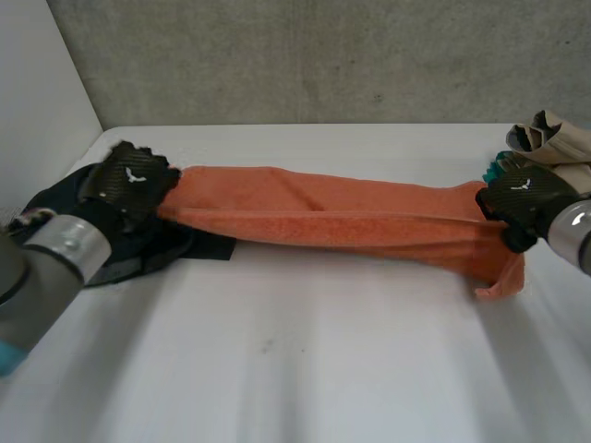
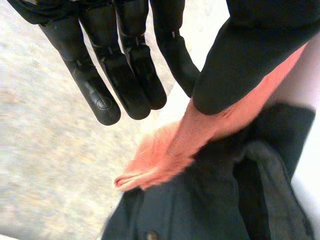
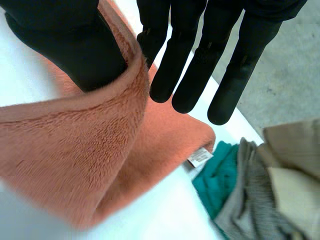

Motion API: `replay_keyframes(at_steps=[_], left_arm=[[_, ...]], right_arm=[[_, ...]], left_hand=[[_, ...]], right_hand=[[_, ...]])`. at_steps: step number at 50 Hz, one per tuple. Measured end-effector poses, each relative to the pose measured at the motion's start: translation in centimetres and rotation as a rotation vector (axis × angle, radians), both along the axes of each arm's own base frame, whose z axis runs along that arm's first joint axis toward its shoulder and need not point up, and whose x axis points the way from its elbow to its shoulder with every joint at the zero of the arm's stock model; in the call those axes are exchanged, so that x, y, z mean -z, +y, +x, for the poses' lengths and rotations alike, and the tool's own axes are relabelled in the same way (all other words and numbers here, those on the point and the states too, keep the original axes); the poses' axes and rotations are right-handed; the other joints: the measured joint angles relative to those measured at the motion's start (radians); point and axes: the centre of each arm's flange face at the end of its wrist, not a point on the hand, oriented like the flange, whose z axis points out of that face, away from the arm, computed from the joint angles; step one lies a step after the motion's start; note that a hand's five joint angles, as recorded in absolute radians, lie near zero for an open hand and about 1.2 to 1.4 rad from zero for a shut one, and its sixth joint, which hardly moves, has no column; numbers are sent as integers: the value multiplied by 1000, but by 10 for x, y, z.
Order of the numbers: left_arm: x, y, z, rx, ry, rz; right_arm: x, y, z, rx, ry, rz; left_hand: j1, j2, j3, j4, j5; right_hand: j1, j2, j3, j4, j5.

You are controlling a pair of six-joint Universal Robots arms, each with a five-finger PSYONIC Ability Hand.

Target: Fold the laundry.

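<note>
**Orange towel held taut between both hands**

Towel (image 1: 323,212): orange, fuzzy terry pile. It is bunched into a long band with lengthwise folds and runs from the left of the frame to the right, across the middle of the smooth white table (image 1: 295,369). One loose corner hangs down at the right end.

Left hand (image 1: 137,177), left of frame, is on the towel's left end. Its wrist view shows the left hand (image 2: 125,75) with fingers straight and side by side. The thumb is clamped down on the towel (image 2: 170,150), and a hemmed corner pokes out past the thumb. A dark garment (image 2: 200,200) lies underneath, smooth-woven and crumpled.

Right hand (image 1: 522,196), right of frame, is on the other end. Its wrist view shows the right hand (image 3: 195,65) with fingers straight. The towel's (image 3: 75,150) thick rolled hem curls round the thumb and is nipped between thumb and fingers. A small white label (image 3: 200,157) sits on the towel corner beyond the fingertips.

Just past that corner is a pile of clothes (image 3: 250,200) in teal, ribbed grey and beige. It lies at the upper right in the head view (image 1: 554,138).
</note>
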Motion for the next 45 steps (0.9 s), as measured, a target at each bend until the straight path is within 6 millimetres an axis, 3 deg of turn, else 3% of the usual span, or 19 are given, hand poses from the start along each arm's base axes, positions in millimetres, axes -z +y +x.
replay_keyframes(at_steps=[2,5,7,10,14,18,24,30,37,40,45], left_arm=[[-18,24,4,-21,39,10],[-27,54,11,-48,68,78],[-26,65,13,-57,71,125],[-11,106,22,-88,41,359],[2,132,25,-91,-5,541],[11,135,23,-81,-32,605],[18,102,15,-79,-23,505],[27,50,-1,-72,-1,354],[29,-21,-30,-39,35,117],[5,-63,-46,-31,83,-85],[-64,-101,-59,-27,205,-403]], right_arm=[[-13,17,-2,-34,81,9],[-25,41,-5,-83,180,44],[-26,48,-7,-98,209,61],[-21,73,-16,-152,319,144],[-7,84,-26,-182,392,214],[11,89,-36,-199,435,281],[27,75,-40,-187,447,275],[35,33,-39,-103,387,143],[31,-24,-17,-33,279,-79],[2,-58,-2,33,227,-286],[-65,-92,11,136,83,-649]], left_hand=[[0,0,0,0,2],[0,1,0,0,2],[0,2,0,0,3],[0,2,0,0,7],[0,2,0,0,7],[0,2,0,0,7],[0,3,0,0,7],[0,3,1,0,7],[0,3,1,1,7],[0,4,2,1,7],[0,4,2,3,7]], right_hand=[[0,0,0,0,0],[0,0,0,0,0],[0,0,0,0,0],[0,0,0,0,0],[0,0,0,0,0],[0,0,0,0,0],[0,0,0,0,0],[0,0,0,0,0],[0,0,0,0,0],[0,0,0,0,0],[0,0,0,1,0]])
